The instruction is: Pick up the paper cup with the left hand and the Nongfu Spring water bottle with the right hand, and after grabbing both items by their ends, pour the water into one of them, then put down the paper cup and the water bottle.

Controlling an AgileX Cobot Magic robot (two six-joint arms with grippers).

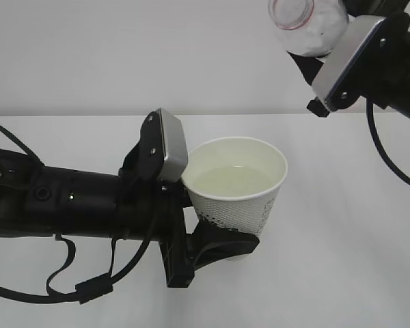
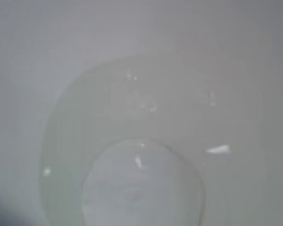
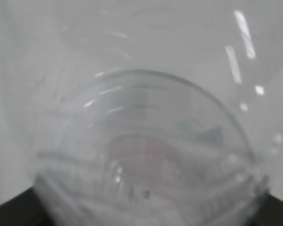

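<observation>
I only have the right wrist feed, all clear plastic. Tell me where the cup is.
Observer: The paper cup sits upright in the left claw, low and left of your bottle.
Operator: Report what's in the cup.
Observer: A pale pool of water lies inside, its surface well below the rim.
Operator: Say whether I'm pouring.
Observer: No stream shows. The bottle's mouth faces the camera at the top of the exterior view, held in the right claw, not over the cup.
</observation>
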